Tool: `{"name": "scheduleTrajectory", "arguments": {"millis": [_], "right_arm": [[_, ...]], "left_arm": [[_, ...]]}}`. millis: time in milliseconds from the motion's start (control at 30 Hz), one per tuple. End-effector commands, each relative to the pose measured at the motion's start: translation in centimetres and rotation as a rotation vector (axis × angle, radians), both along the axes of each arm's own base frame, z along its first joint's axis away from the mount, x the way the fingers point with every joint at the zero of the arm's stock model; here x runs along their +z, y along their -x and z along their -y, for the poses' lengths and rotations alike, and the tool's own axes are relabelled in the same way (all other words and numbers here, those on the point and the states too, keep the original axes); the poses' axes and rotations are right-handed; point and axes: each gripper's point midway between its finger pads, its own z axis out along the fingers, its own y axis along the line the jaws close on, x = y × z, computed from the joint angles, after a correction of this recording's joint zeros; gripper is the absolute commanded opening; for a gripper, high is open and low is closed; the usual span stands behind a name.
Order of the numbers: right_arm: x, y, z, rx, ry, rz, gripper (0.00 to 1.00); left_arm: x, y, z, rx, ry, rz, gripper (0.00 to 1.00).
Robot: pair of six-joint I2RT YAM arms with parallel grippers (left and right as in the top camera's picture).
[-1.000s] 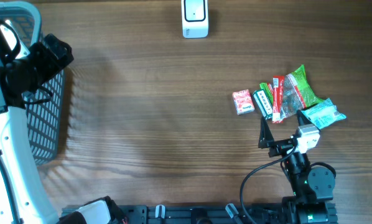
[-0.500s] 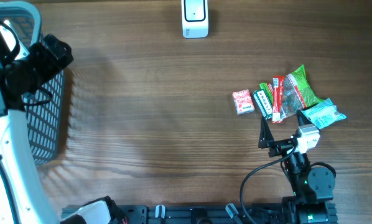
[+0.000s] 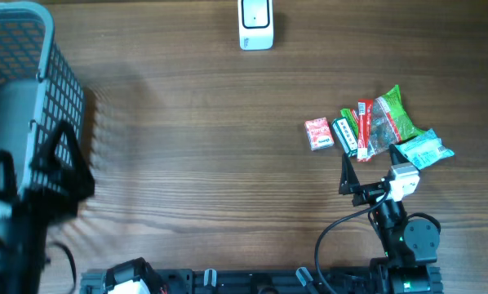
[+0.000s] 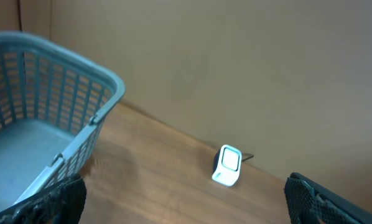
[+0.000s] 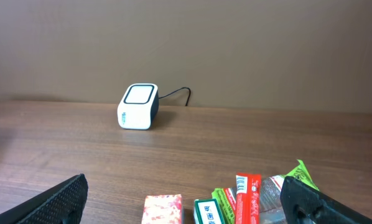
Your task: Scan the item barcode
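Left edge of the table (image 3: pixel 187 163): grey-blue mesh basket (image 3: pixel 32 33) in the far-left corner, and it hasn't shifted. The left claw (image 3: pixel 32 159) has risen from over the basket to the near-left side and now sits blurred just near of the basket, so more of the basket shows than before. In the left wrist view its jaws are spread wide with nothing between them; the basket (image 4: pixel 49 124) and scanner (image 4: pixel 227 165) show ahead.

Middle of the far edge: white scanner (image 3: pixel 255 24), upright, same spot.

Right side, well apart from the scanner: a cluster of items, unmoved. It holds a red packet (image 3: pixel 317 133), green box (image 3: pixel 344 135), red stick pack (image 3: pixel 364 122), green bag (image 3: pixel 388 118) and teal packet (image 3: pixel 425 149). The last four touch or overlap; the red packet lies just beside them.

The right claw (image 3: pixel 373 170) is on the near side of the cluster, same pose as before, jaws wide and empty, one finger close to the teal packet. The right wrist view shows the scanner (image 5: pixel 139 106) across the table and the packets at the bottom edge.
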Motion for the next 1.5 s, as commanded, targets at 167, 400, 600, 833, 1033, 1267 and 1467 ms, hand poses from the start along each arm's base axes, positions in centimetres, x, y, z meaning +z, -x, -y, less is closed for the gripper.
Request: {"name": "scheduleTrajectory", "arguments": {"millis": [167,400,600,833,1033,1267,1467], "right_arm": [[0.3,0.1,-0.2,0.013,0.011,0.017,1.0],[0.3,0.1,-0.2,0.013,0.011,0.017,1.0],[0.3,0.1,-0.2,0.013,0.011,0.016,1.0],[0.3,0.1,-0.2,0.013,0.011,0.016,1.0],[0.3,0.1,-0.2,0.013,0.01,0.016,1.0],[0.3,0.1,-0.2,0.013,0.011,0.016,1.0],[0.3,0.1,-0.2,0.013,0.011,0.016,1.0]], "left_arm": [[-0.4,2.2,1.9,-0.077,-0.017,0.012,1.0],[-3.8,3.6,3.4,-0.164,0.019,-0.124,1.0],[-5.2,4.2,3.4,-0.161,0.029,-0.173,1.0],[-7.6,3.8,3.4,-0.162,0.02,-0.139,1.0],[-7.8,2.2,3.4,-0.175,-0.029,0.084,1.0],[-6.2,1.9,4.1,-0.217,-0.123,0.461,1.0],[-6.5,2.2,4.9,-0.267,-0.166,0.667,1.0]]}}
